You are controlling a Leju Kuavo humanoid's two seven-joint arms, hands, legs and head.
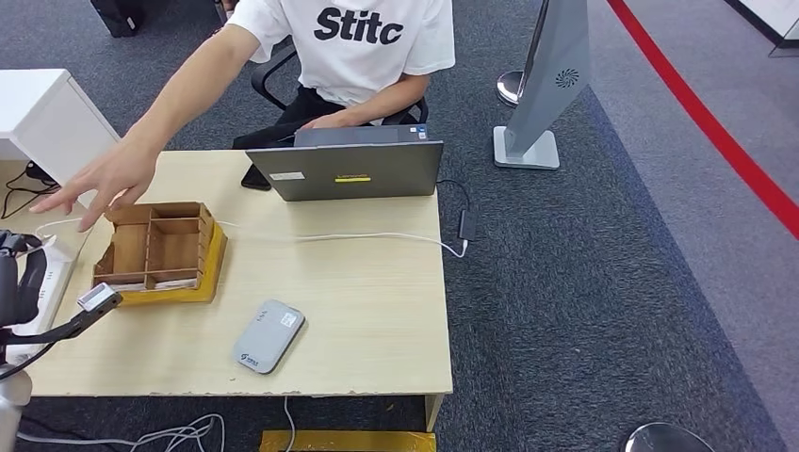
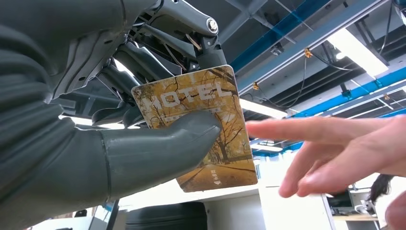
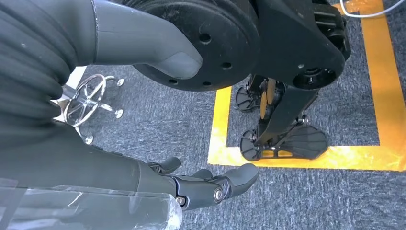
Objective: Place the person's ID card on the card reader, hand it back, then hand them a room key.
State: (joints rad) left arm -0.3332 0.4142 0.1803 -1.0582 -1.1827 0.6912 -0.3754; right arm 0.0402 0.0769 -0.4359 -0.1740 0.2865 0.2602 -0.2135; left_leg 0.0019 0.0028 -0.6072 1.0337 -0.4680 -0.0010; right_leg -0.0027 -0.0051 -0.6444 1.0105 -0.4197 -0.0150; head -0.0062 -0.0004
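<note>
While the room key point(image 2: 201, 129), thin, stiff and slick, is pinched by the left hand point(image 2: 119, 124), its free far edge is best taken by the person's hand point(image 2: 335, 153)

My left hand point(image 2: 119, 143) is dark grey, thumb a shade lighter, and the key card point(image 2: 201, 124) I'm pinching glows golden yellow, printed with brown autumn trees and pale "HOTEL" lettering. The table point(image 1: 377, 311) is light wood. The tray point(image 1: 160, 250) is brown cardboard on a mustard-yellow base. The reader point(image 1: 269, 336) is pale grey with a small white label. The laptop point(image 1: 349, 169) is grey with a yellow sticker. The person's shirt point(image 1: 358, 38) is white with black letters. The carpet point(image 1: 603, 282) is speckled dark grey, crossed by a red stripe point(image 1: 707, 122). My right hand point(image 3: 206, 187) is dark grey above yellow floor tape point(image 3: 335, 158).
</note>
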